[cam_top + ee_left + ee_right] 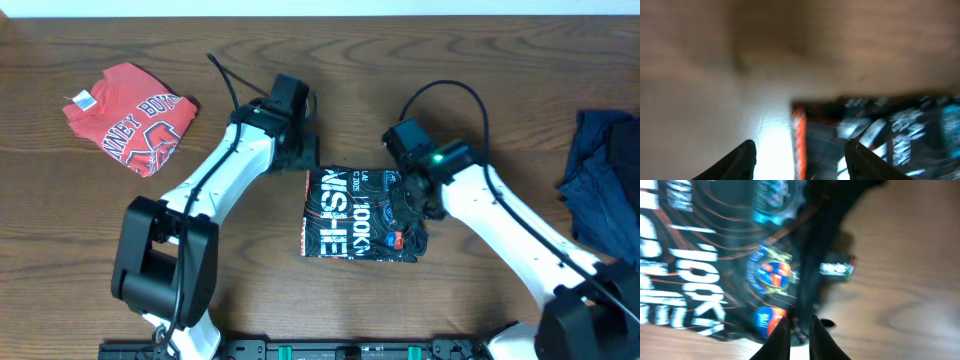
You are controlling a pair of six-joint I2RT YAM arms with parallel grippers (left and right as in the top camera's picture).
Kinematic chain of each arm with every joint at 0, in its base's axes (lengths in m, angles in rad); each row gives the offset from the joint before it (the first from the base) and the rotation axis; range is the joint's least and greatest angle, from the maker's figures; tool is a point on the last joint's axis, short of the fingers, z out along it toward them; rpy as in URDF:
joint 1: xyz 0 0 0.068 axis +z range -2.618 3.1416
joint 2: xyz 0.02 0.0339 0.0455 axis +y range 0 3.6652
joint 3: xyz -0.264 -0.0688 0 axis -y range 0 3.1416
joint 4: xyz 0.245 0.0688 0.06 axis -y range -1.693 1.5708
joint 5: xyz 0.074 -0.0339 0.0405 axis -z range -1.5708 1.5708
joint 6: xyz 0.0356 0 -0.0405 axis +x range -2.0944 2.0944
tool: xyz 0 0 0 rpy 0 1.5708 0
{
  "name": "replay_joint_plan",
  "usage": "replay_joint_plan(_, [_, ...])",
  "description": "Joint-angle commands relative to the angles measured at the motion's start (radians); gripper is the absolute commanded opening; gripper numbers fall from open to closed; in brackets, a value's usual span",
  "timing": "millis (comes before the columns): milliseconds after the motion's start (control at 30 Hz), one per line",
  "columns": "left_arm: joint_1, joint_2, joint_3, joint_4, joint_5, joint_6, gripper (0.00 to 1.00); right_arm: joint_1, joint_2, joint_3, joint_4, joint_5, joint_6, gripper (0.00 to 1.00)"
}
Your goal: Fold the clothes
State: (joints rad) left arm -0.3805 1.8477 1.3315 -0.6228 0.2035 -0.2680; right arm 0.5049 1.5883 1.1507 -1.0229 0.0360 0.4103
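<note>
A folded black T-shirt (345,215) with white lettering and thin orange lines lies at the table's middle. My left gripper (300,150) hovers at its far left corner. In the left wrist view that gripper (800,145) stands open, the shirt's (880,130) orange-trimmed edge lying below the gap. My right gripper (403,218) sits at the shirt's right edge. In the right wrist view its (798,319) fingers are almost together, hovering above the dark hem of the shirt (705,255). A folded red T-shirt (130,115) with white lettering rests at the far left.
Dark navy clothes (605,180) lie in a loose heap at the table's right edge. Both arms' cables arch over the far side of the wooden table (480,60).
</note>
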Motion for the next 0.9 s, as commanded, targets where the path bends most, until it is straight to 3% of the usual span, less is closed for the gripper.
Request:
replay_joint_plan(0, [0.003,-0.002,0.018,0.044,0.054,0.047,0.59,-0.009,0.013,0.0,0.01,-0.098,-0.053,0.12])
replay_joint_plan(533, [-0.025,0.137,0.014,0.001,0.061,0.085,0.6,-0.009,0.161,-0.079,0.019,-0.1,-0.021,0.03])
replay_joint_plan(867, [-0.022,0.172,0.014,-0.221,0.011,0.084,0.6,-0.009,0.162,-0.192,0.116,-0.101,-0.006,0.06])
